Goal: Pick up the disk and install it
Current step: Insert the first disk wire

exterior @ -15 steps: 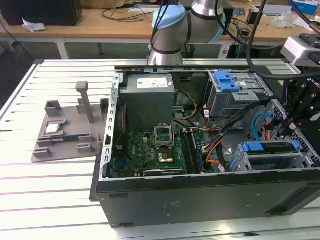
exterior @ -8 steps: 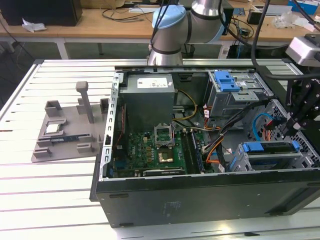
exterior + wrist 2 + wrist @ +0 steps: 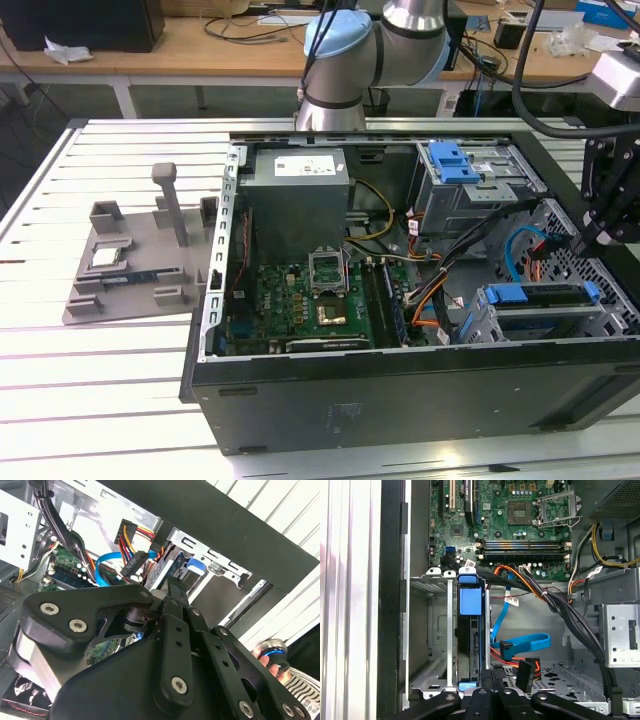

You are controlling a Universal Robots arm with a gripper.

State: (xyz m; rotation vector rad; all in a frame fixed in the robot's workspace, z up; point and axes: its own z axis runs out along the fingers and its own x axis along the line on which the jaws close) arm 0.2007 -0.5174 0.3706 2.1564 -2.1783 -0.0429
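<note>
We observe the gripper (image 3: pixel 492 672) poised at the case's right edge in the exterior view, fingers pressed together beside the disk (image 3: pixel 470 645) seated edge-on in its bay (image 3: pixel 447 630).

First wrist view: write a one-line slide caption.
Disk in its blue bracket seated in the drive bay, claw just above it.

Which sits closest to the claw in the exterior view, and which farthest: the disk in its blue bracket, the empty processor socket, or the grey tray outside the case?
1. The disk, in its bay on the exterior view's right, just beside the claw.
2. The processor socket, mid-case on the green motherboard.
3. The grey tray, outside the case on the exterior view's left.
</note>
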